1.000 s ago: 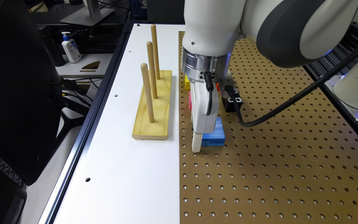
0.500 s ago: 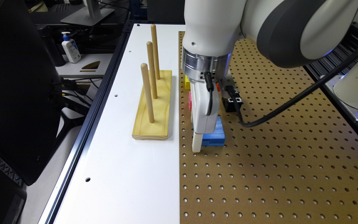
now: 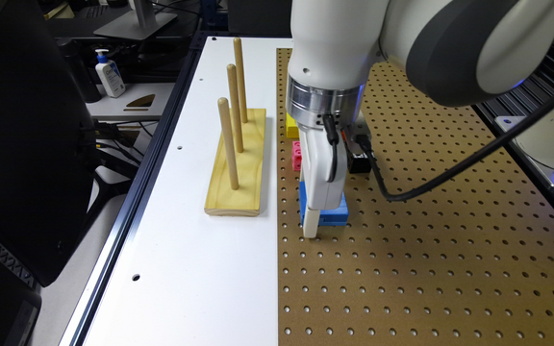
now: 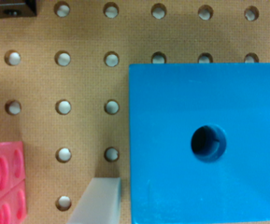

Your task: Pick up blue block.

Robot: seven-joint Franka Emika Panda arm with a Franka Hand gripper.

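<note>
Blue block [image 4: 204, 144] lies flat on the pegboard bench [image 3: 426, 269], at six o'clock from the pink cube [image 3: 296, 155]. My hand [image 3: 311, 226] is down at it, one finger [image 4: 97, 200] beside its edge; the spread I cannot tell. I should close squarely across opposite sides, then lift straight.

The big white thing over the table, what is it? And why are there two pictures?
That is a robot arm. Its white gripper is its hand, lowered at the blue block, a flat square with a round hole. One picture comes from a camera standing off the arm. The other comes from a camera on the robot's wrist, looking straight down, so the block looks huge there. One finger sits right beside the block's edge; nothing is lifted yet. On the brown pegboard also lie a pink block and a yellow block. On the white table stands a wooden base with three pegs.
</note>
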